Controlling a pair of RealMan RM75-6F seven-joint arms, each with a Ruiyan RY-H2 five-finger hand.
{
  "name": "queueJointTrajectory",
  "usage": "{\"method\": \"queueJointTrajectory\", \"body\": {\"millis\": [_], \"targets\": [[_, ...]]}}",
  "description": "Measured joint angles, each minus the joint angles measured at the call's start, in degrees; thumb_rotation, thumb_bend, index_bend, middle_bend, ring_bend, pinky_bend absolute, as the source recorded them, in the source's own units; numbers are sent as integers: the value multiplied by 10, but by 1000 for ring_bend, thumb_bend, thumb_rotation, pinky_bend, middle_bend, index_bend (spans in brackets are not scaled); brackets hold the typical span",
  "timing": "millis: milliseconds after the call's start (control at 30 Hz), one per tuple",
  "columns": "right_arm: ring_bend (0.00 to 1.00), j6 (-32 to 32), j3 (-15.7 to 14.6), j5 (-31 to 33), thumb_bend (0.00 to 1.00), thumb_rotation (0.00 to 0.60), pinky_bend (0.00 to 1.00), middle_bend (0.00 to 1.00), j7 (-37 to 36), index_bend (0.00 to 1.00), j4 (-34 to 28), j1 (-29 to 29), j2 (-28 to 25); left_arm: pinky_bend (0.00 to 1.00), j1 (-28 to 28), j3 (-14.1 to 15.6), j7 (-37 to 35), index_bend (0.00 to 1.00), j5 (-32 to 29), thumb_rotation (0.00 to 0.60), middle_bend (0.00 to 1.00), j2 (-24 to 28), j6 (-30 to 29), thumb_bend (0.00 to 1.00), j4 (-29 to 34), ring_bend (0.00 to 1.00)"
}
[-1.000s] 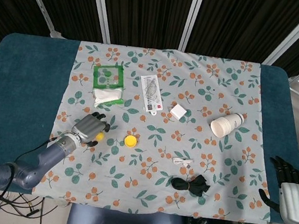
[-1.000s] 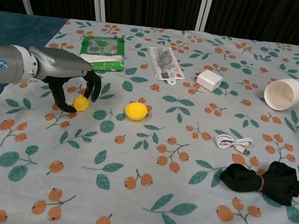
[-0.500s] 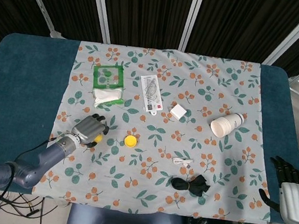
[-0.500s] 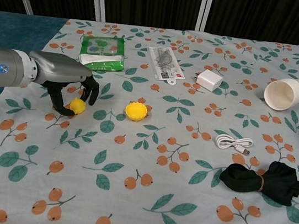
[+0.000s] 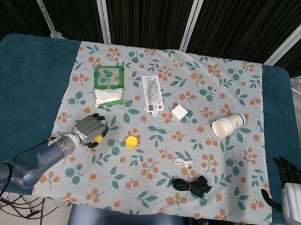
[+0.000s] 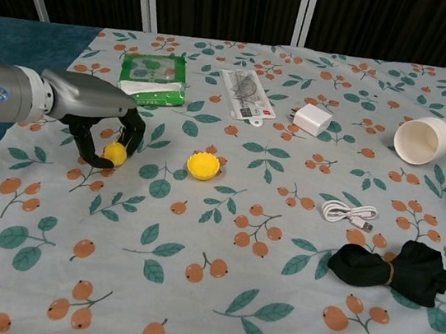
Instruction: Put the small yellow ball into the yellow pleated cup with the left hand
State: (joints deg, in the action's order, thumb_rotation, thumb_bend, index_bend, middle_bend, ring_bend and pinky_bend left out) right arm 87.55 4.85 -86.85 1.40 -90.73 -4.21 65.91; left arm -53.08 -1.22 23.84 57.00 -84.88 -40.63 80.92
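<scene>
Since a second ago the left hand (image 6: pixel 101 119) has drawn its fingers tighter around the small yellow ball (image 6: pixel 114 152), which now sits a little nearer the palm, pinched between thumb and fingertips just above or on the floral cloth (image 6: pixel 213 298); whether it has cleared the cloth cannot be told. From the head view the ball (image 5: pixel 100 137) shows only as a sliver past the grey knuckles of that hand (image 5: pixel 88 128). The yellow pleated cup (image 6: pixel 203 165) stands upright on the cloth, near the ball to its right and apart from it, its inside visible from the chest view. The right hand (image 5: pixel 294 196) is cut off at the frame's lower right corner in the head view, off the table's edge, dark fingers spread and holding nothing. A white paper cup (image 6: pixel 426 138) lies on its side, mouth facing the camera. A coiled white cable (image 6: pixel 349 213) rests beside a black bundle (image 6: pixel 395 270), whose nature is hard to make out.
</scene>
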Motion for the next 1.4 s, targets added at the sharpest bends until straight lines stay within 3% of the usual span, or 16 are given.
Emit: {"method": "queueJointTrajectory", "body": {"millis": [300,600,1400], "targets": [[135,2,0,0,122,600,191,104,1,141,-1,1,0,153,-7,-29,-12,467,-2,600,482,17,-18,367,37,132],[135,2,1,0,122,600,191,104,1,141,-1,1,0,153,-35,-60,-16,466,-11,600,477,-10,-16,367,39,132],[135,1,2,4,122,600,191,104,-3,140,-1,2,-1,150,-93,-49,54,462,-68,600,462,-88,-3,363,-4,132]]}}
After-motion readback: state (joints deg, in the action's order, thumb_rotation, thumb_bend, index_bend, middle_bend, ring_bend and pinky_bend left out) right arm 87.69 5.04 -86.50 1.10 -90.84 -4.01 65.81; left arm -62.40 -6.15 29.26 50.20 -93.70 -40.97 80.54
